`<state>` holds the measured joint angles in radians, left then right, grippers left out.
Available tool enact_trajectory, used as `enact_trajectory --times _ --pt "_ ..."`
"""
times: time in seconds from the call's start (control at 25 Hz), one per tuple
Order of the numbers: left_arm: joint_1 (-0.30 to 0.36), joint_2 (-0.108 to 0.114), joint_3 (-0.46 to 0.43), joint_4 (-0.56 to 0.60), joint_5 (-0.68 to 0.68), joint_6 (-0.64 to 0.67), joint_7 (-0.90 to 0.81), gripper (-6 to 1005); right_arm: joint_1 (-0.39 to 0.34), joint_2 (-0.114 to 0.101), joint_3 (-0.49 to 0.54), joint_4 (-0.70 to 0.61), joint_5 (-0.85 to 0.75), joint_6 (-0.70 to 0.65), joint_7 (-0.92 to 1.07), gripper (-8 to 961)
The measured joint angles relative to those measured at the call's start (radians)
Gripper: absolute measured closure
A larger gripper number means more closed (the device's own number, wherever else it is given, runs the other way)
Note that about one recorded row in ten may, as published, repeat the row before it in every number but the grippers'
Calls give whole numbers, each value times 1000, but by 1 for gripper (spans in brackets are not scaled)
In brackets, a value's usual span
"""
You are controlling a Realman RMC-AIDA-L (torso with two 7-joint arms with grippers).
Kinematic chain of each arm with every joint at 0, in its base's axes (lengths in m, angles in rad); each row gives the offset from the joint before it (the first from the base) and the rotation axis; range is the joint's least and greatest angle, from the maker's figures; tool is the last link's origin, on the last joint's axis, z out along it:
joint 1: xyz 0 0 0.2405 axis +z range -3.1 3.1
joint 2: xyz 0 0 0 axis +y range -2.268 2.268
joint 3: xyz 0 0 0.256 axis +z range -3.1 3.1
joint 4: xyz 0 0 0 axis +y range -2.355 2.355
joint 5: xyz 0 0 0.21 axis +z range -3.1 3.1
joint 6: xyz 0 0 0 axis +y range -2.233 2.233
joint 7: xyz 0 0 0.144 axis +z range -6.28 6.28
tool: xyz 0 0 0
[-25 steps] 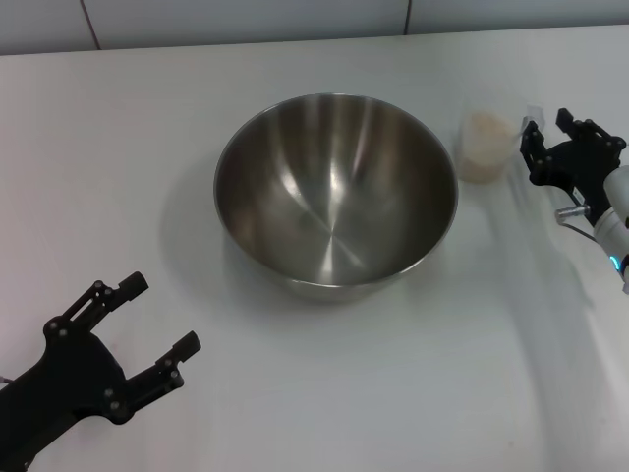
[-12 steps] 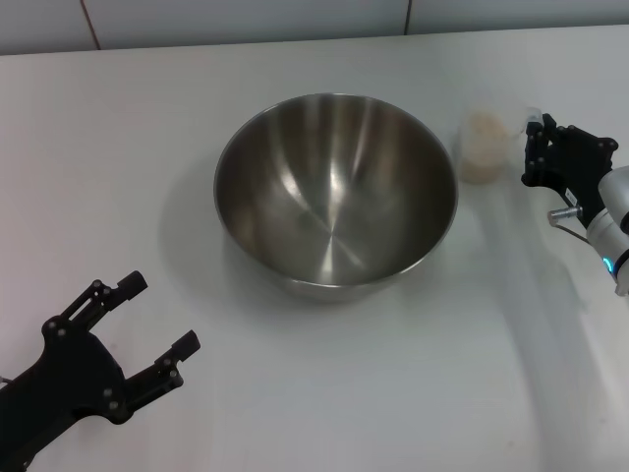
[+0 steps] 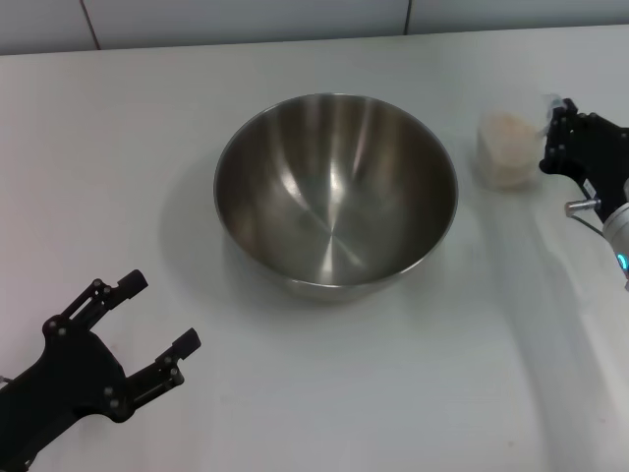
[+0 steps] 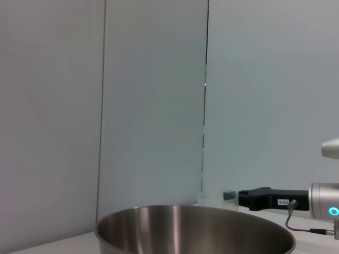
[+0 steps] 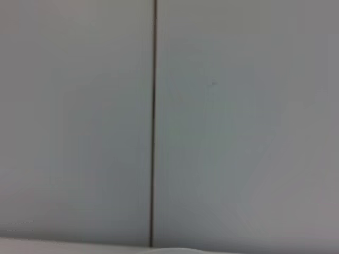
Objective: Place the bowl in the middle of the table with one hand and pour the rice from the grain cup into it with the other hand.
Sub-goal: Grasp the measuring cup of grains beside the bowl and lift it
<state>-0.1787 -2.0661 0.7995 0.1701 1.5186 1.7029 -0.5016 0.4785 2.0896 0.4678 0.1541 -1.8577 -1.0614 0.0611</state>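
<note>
the grain cup stands to the right of the bowl, long axis roughly vertical, mouth up, with the rice filling most of it. the right gripper is at the cup's right side, its fingers pinching the cup's clear handle. the bowl sits mouth up at the middle of the table. the left gripper hovers at the near left, fingers spread wide, holding nothing.
</note>
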Motion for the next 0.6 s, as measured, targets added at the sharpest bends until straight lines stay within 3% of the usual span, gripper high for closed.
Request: enact_trajectory --times 0.6 --pt "1 1 -3 0 4 -8 0 131 -11 1 29 5 2 -61 0 923"
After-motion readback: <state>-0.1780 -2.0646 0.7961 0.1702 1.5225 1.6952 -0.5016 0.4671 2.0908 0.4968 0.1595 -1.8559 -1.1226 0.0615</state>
